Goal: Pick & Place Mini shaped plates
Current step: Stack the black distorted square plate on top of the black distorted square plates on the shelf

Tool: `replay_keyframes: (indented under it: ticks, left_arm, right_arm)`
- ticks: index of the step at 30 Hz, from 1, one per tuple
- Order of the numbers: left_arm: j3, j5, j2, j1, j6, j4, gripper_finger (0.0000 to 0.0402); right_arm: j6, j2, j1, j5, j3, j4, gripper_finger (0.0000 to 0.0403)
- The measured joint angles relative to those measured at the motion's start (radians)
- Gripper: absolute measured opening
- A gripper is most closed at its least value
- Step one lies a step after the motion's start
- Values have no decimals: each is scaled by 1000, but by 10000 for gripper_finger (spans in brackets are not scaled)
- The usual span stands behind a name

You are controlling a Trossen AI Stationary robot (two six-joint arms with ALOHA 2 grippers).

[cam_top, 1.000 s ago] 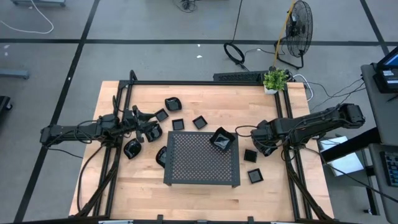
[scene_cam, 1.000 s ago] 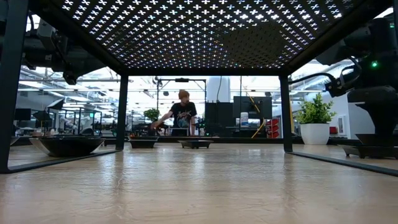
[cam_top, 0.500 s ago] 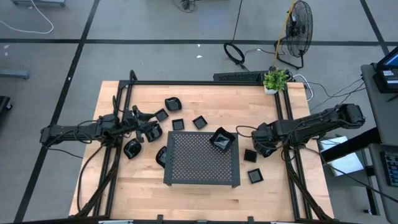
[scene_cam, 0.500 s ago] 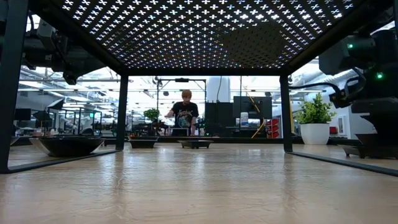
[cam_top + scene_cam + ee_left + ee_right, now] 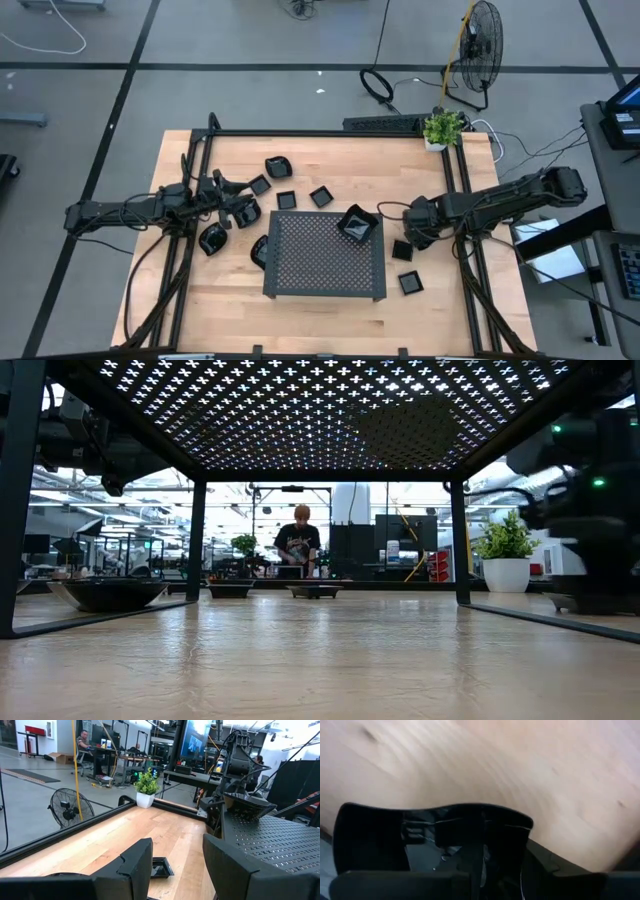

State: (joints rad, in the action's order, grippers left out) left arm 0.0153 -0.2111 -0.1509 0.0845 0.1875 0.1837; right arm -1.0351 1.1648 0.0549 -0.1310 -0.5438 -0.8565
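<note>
Table (image 5: 330, 315): a pale wooden top with a black frame around it, seen from overhead.

Tray (image 5: 325, 255): a large dark perforated rectangle raised on legs in the middle of the table. In the low view its patterned underside (image 5: 320, 410) fills the top of the picture.

Plate on tray (image 5: 357, 224): one angular glossy black mini plate sits on the tray's far right corner, tilted against the tray's edges.

Far plates: four small black mini plates lie on the wood beyond the tray: a rounded one (image 5: 277, 166) farthest away, then square ones (image 5: 260, 185), (image 5: 286, 200), (image 5: 321, 196) closer in.

Left plates: a rounded mini plate (image 5: 212, 239) lies near the tray's left side, and another (image 5: 259, 251) is partly tucked under the tray's left edge.

Right plates: a square mini plate (image 5: 402, 250) lies just right of the tray, and another (image 5: 409, 283) nearer the front.

Left gripper (image 5: 243, 212): well above the wood, left of the tray. In its wrist view its fingers (image 5: 134, 865) stand apart with nothing between them, and a square plate (image 5: 159, 868) lies on the table just ahead.

Right gripper (image 5: 413, 235): low over the wood beside the square plate right of the tray. Its wrist view shows a glossy black plate (image 5: 420, 840) close up against the fingers; whether it is gripped I cannot tell.

Plant (image 5: 442, 128): a small potted green plant at the table's far right corner.

Fan (image 5: 482, 40): on the floor beyond the table.

Person (image 5: 297, 545): standing in the room far behind the table.
</note>
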Motion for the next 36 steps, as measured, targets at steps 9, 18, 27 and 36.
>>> replay_keyframes:
  ticks: [9,18,27,36]
  left_arm:
    - [0,0,0,0,0,0,177]
    - [0,0,0,0,0,0,177]
    - [0,0,0,0,0,0,177]
    - [0,0,0,0,0,0,177]
  right_arm:
    - [103,0,-102,-81,0,169,93]
    - [197,0,-128,-74,0,141,93]
    - [211,0,-128,-24,0,135,93]
    - [182,-46,-128,-26,0,126,93]
